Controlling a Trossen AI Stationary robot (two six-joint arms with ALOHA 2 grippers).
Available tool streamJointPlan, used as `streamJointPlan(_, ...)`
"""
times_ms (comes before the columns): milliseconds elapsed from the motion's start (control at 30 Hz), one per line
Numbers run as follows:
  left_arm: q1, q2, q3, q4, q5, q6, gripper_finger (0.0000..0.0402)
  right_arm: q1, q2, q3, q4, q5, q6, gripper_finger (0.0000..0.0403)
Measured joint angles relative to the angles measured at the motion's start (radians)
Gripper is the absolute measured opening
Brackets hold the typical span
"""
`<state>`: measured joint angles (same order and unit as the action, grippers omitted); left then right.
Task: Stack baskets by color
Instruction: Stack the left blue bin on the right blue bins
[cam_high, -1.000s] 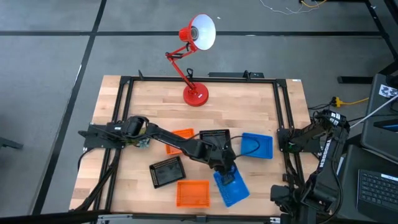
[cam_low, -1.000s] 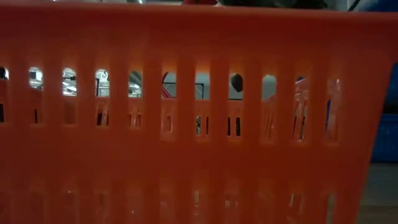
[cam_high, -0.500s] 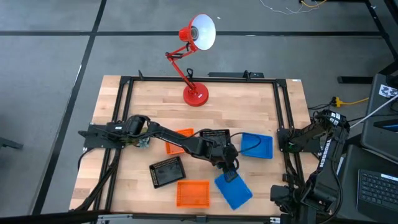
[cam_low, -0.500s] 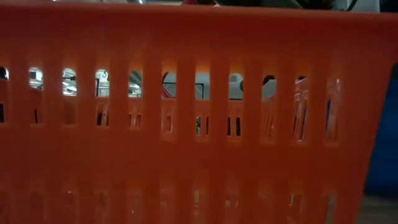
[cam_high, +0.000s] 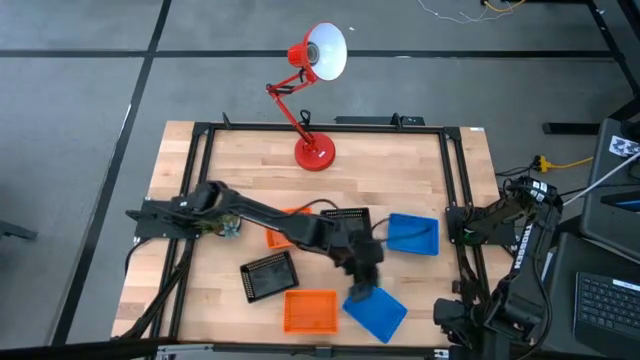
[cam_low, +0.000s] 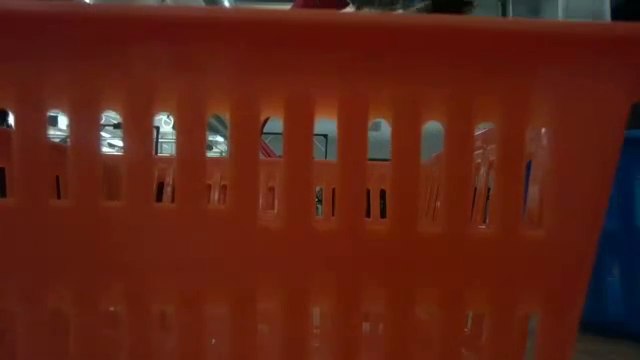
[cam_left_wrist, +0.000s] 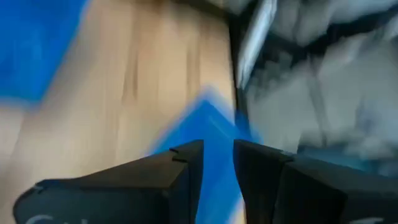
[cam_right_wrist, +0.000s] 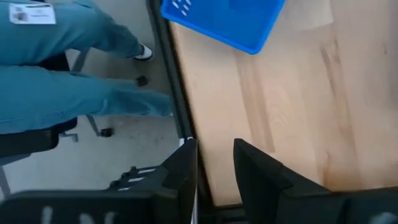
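Note:
A blue basket (cam_high: 377, 312) lies flat on the table near its front edge, with an orange basket (cam_high: 310, 310) beside it. My left gripper (cam_high: 362, 290) hangs just above the blue basket's far corner (cam_left_wrist: 208, 121), open with a narrow gap and nothing between its fingers. A second blue basket (cam_high: 413, 233) sits toward the right. Two black baskets (cam_high: 268, 276) (cam_high: 346, 215) and another orange basket (cam_high: 290, 224), partly under my left arm, lie mid-table. My right gripper (cam_right_wrist: 215, 155) waits open over the table's right edge.
A red desk lamp (cam_high: 314, 150) stands at the back of the table. A black frame (cam_high: 455, 200) rims the table. The orange basket's slotted wall (cam_low: 300, 200) fills the low view. A person's legs (cam_right_wrist: 74, 81) show beyond the table edge.
My left gripper has let go of the blue basket and risen clear of it. The basket has settled flat near the front edge, turned a little from how it stood. My right arm has kept still.

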<state>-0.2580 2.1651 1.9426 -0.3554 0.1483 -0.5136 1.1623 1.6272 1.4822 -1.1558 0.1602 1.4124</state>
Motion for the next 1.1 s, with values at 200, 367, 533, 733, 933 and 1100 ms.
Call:
streamJointPlan(200, -0.073, -0.17, -0.002, -0.427, -0.044, 0.2, 0.0079, 0.019, 0.002, 0.0, 0.054, 0.056, 0.0, 0.0103)
streamJointPlan(367, -0.199, -0.258, -0.003, -0.702, -0.242, 0.256, 0.0079, 0.024, 0.008, 0.0, 0.064, 0.216, -0.002, 0.0103)
streamJointPlan(533, -0.306, -0.286, -0.004, -0.927, -0.421, 0.167, 0.0079, -0.019, 0.015, 0.0, 0.087, 0.392, -0.008, 0.0103)
streamJointPlan(733, -0.405, -0.288, -0.005, -1.175, -0.538, -0.032, 0.0079, -0.179, 0.042, 0.0, 0.225, 0.204, -0.201, 0.0103)
streamJointPlan(933, -0.52, -0.318, -0.023, -1.207, -0.662, -0.143, 0.0079, -0.29, 0.072, 0.0, 0.267, 0.078, -0.438, 0.0103)
streamJointPlan(1100, -0.623, -0.461, -0.164, -1.212, -0.788, -0.324, 0.0079, -0.308, 0.072, 0.0, 0.257, 0.081, -0.475, 0.0103)
